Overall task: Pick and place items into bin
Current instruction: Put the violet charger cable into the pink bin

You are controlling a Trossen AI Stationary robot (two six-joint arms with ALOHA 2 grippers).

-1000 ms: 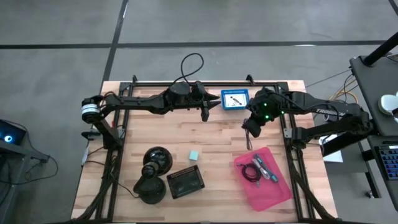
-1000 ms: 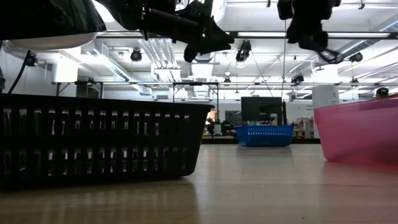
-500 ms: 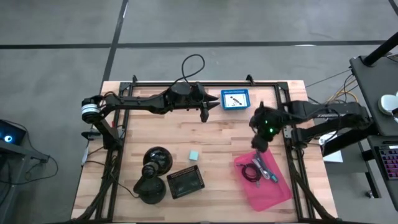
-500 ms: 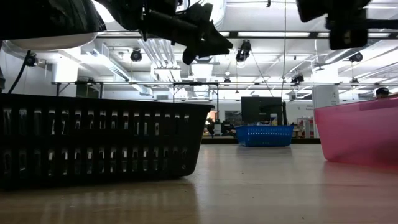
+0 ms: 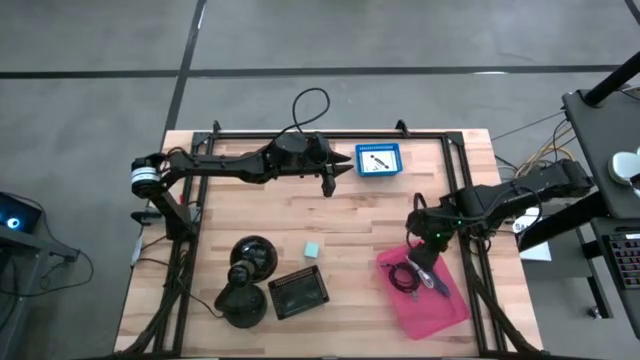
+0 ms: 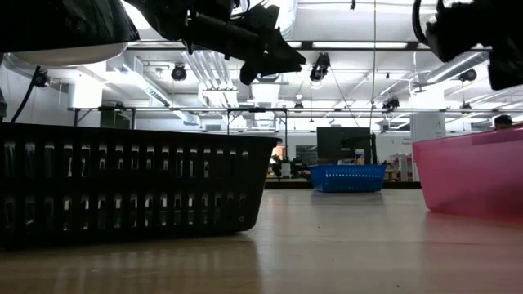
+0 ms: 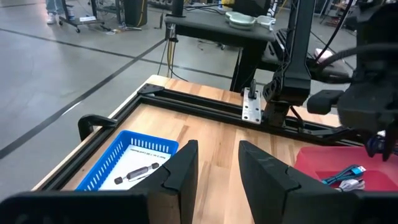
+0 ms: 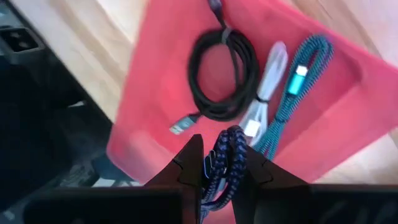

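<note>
Over the pink bin's rim, right gripper clenches a blue braided cable.

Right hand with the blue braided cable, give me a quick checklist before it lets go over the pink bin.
1. Blue braided cable gripped by right hand: ok.
2. Hand above pink bin: ok, bin fills the wrist view.
3. Room in bin: ok, black cable, white cable and teal cable leave bare floor.
4. Height above bin: ok, a short drop.
5. Left hand out of the way near blue basket: ok.
</note>
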